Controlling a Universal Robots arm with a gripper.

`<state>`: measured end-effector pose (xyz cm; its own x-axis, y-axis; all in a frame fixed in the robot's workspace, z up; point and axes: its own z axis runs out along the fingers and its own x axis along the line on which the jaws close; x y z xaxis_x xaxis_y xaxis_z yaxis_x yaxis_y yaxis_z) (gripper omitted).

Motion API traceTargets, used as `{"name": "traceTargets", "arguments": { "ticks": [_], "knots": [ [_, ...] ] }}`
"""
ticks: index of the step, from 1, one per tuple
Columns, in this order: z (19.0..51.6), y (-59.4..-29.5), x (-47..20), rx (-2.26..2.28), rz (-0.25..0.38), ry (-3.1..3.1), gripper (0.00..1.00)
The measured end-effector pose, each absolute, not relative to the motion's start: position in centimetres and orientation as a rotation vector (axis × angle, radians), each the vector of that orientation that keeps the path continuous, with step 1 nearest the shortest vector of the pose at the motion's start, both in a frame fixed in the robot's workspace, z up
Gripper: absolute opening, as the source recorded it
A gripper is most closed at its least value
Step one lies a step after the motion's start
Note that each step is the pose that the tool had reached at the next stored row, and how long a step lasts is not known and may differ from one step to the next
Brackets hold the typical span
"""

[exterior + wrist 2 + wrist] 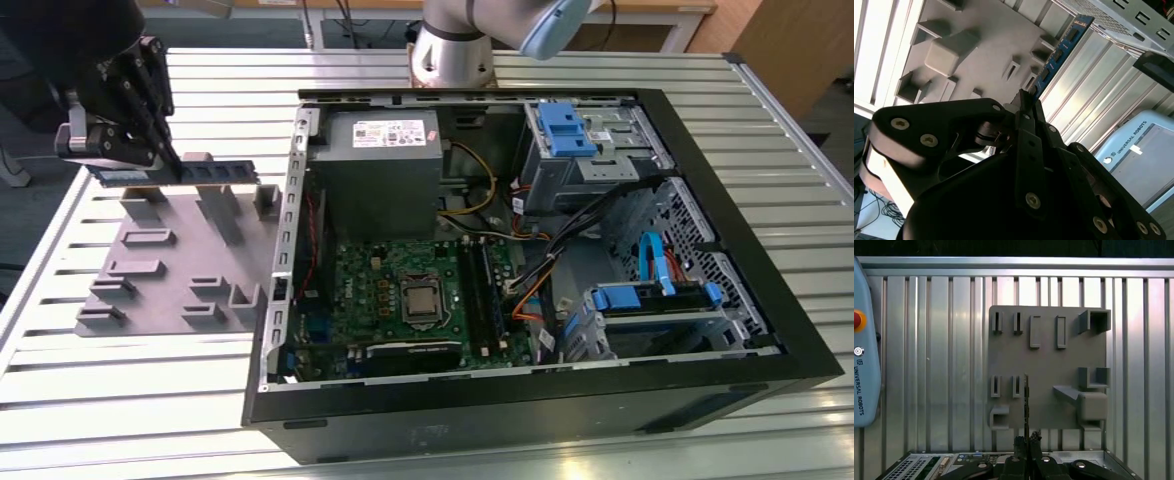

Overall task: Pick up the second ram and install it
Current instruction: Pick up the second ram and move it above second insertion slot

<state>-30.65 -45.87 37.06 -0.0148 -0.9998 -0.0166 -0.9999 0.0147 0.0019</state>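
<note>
just one second ram (220,168) — between tight jaws

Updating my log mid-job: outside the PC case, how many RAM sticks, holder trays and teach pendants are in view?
RAM stick: 1, gripped in the hand
Grey holder tray: 1
Teach pendant: 1
Total: 3

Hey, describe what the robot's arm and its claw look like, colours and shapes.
The claw is matte black, built of flat linkage bars joined by round silvery pins, tapering to a narrow tip. The arm is a silver-grey tube with a pale blue joint cap.
</note>
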Motion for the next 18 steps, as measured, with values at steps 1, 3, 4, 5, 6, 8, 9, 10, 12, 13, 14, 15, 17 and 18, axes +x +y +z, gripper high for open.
{"name": "traceTargets", "arguments": {
  "ticks": [1,3,4,5,6,8,9,10,12,13,14,15,17,18],
  "knots": [
    [37.1,-45.9,-30.5,-2.198,0.02,2.23,0.14],
    [37.1,-45.9,-30.3,-2.198,0.02,2.23,0.14],
    [37.1,-45.9,-30.2,-2.198,0.02,2.23,0.14],
    [37.1,-45.9,-30.1,-2.198,0.02,2.23,0.14],
    [37.1,-45.9,-30.0,-2.198,0.02,2.23,0.14],
    [37.1,-45.9,-29.8,-2.198,0.02,2.23,0.14],
    [37.1,-45.9,-29.7,-2.197,0.02,2.23,0.14],
    [37.1,-45.9,-29.6,-2.198,0.02,2.23,0.14],
    [37.1,-45.9,-29.4,-2.198,0.02,2.23,0.14],
    [37.1,-45.9,-29.3,-2.198,0.02,2.23,0.14],
    [37.1,-45.9,-29.2,-2.198,0.02,2.23,0.14],
    [37.1,-45.9,-29.1,-2.198,0.02,2.23,0.14],
    [37.1,-45.9,-28.8,-2.197,0.02,2.23,0.14],
    [37.1,-45.9,-28.7,-2.198,0.02,2.23,0.14]
  ]
}}
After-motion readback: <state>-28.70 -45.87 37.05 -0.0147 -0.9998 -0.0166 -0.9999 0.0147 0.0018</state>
